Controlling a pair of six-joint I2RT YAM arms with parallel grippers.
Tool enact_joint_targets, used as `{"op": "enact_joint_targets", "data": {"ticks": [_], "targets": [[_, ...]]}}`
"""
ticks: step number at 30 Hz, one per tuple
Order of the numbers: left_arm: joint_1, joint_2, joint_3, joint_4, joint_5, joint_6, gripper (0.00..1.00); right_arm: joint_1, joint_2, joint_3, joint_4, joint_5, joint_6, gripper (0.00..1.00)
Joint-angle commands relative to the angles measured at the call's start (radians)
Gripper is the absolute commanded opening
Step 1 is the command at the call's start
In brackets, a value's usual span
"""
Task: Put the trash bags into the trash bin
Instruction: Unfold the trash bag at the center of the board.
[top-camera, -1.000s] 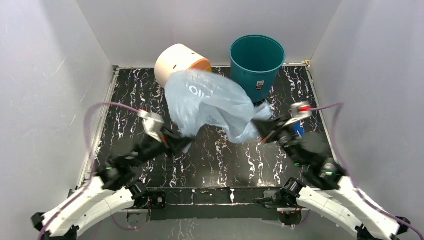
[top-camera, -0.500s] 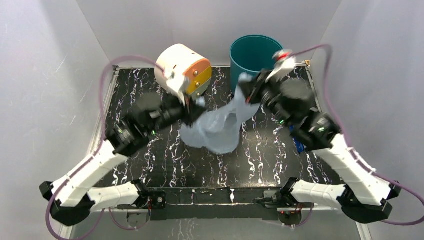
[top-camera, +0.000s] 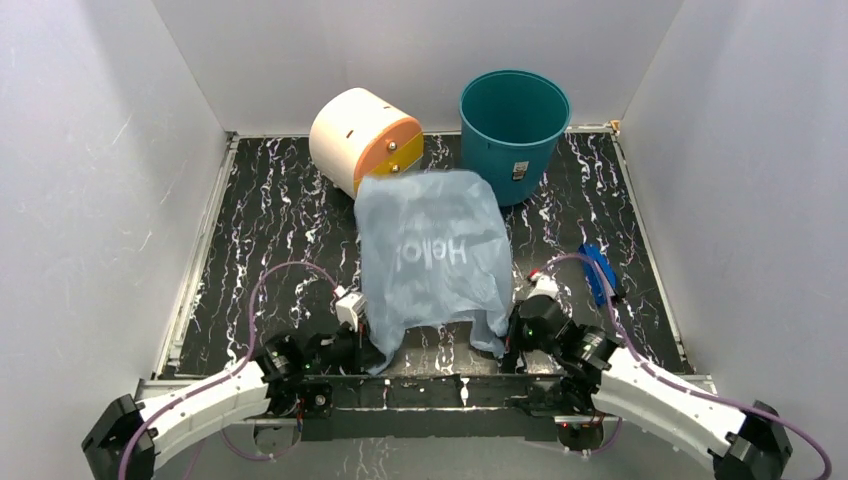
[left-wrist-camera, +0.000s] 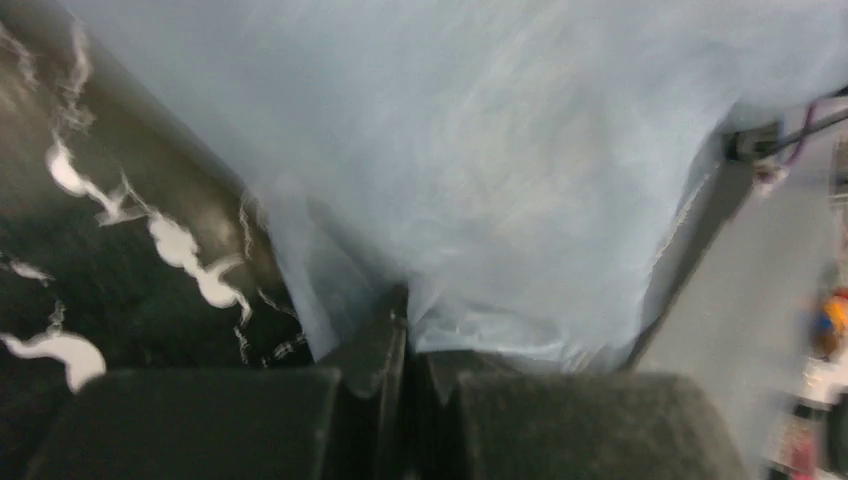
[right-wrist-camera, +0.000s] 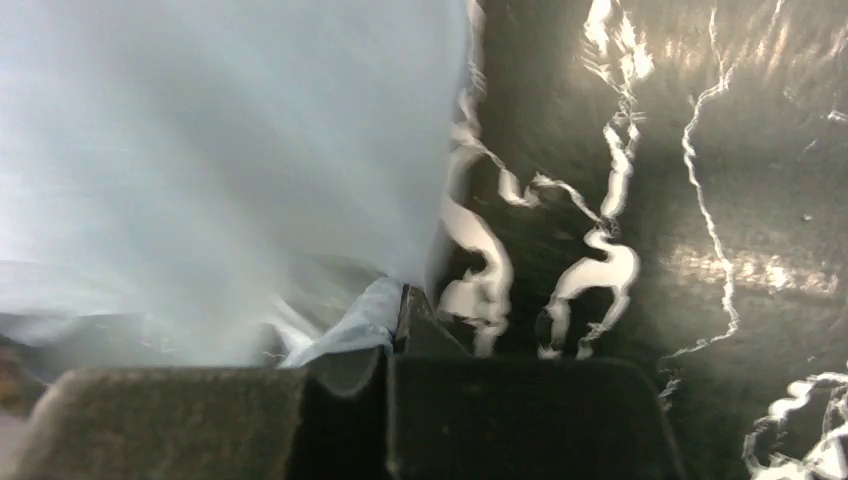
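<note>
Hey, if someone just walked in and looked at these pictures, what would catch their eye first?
The pale blue trash bag, spread wide over the middle of the table with white Hello lettering showing, its near corners pinched by the left gripper and right gripper. Behind it at the back sit the open teal trash bin and, to its left, a cream and orange drum lying on its side.

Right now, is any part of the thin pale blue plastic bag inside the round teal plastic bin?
No, the bag lies spread on the black table in front of the bin, whose inside shows bare.
</note>
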Motion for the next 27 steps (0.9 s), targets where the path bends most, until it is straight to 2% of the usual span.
{"op": "enact_joint_targets", "data": {"ticks": [1,4,7,9,11,13,17,18,20,22,24,27], "targets": [[-0.008,-0.103,0.286,-0.079,-0.092,0.039,0.00,-0.004,-0.099,0.276,0.148,0.125,-0.017,0.00],[-0.009,0.063,0.721,-0.327,-0.170,0.308,0.00,-0.007,0.091,0.652,0.126,0.207,-0.280,0.00],[-0.009,0.242,1.151,-0.487,-0.110,0.489,0.00,-0.007,0.268,1.073,0.032,0.134,-0.458,0.00],[-0.009,0.273,1.267,-0.491,-0.050,0.521,0.00,-0.007,0.279,1.150,0.073,0.069,-0.501,0.00],[-0.009,0.230,1.223,-0.445,-0.026,0.500,0.00,-0.006,0.213,1.042,0.161,0.057,-0.481,0.00],[-0.009,0.147,1.013,-0.401,-0.053,0.440,0.00,-0.007,0.132,0.812,0.192,0.113,-0.389,0.00],[-0.008,-0.002,0.563,-0.343,-0.105,0.202,0.00,-0.008,0.059,0.443,0.028,0.134,-0.094,0.00],[-0.009,-0.027,0.463,-0.301,-0.080,0.134,0.00,-0.006,0.048,0.390,-0.006,0.130,-0.014,0.00],[-0.009,-0.065,0.342,-0.227,-0.028,0.041,0.00,-0.007,0.010,0.330,0.004,0.115,0.044,0.00],[-0.008,-0.077,0.354,-0.269,-0.084,0.048,0.00,-0.006,-0.016,0.344,0.050,0.135,0.031,0.00],[-0.009,-0.044,0.455,-0.344,-0.145,0.119,0.00,-0.009,0.004,0.407,0.108,0.156,-0.038,0.00],[-0.009,0.072,0.647,-0.447,-0.205,0.248,0.00,-0.008,0.120,0.581,0.070,0.204,-0.133,0.00]]}}
